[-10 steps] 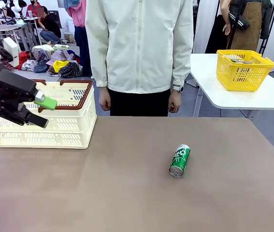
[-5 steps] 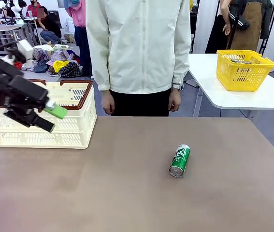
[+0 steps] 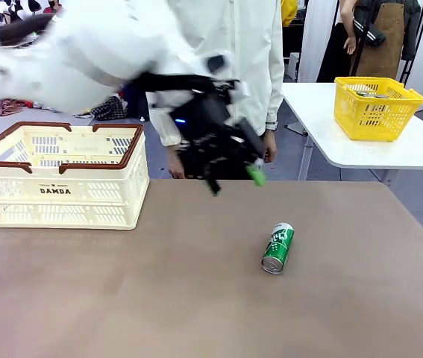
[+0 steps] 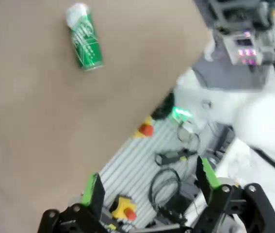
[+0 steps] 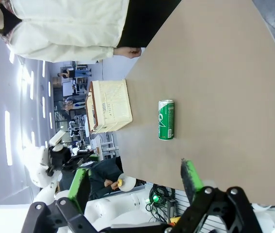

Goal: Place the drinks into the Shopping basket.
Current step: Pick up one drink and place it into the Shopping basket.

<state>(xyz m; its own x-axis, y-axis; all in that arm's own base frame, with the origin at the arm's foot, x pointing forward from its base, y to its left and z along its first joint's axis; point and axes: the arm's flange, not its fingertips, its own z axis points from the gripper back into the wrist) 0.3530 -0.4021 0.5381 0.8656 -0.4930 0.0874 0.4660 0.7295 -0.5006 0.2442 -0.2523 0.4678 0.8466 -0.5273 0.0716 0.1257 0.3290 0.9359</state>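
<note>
A green can [image 3: 277,247] lies on its side on the brown surface [image 3: 159,298], right of centre. At its 11 o'clock hovers the blurred left hand [image 3: 233,180], jaws apart, empty. The right hand [image 5: 135,172] is also spread, holding nothing. The Shopping basket [image 3: 69,195] sits at the surface's 10 o'clock

A slim green can [image 3: 277,247] with white print and silver ends lies on its side on the brown counter [image 3: 159,298], right of the middle, one silver end turned towards the near edge. The basket [image 3: 62,201], cream-white lattice with a dark brown rim and "DAMDA" on its near wall, stands upright at the far left corner, well apart from the can.
</note>
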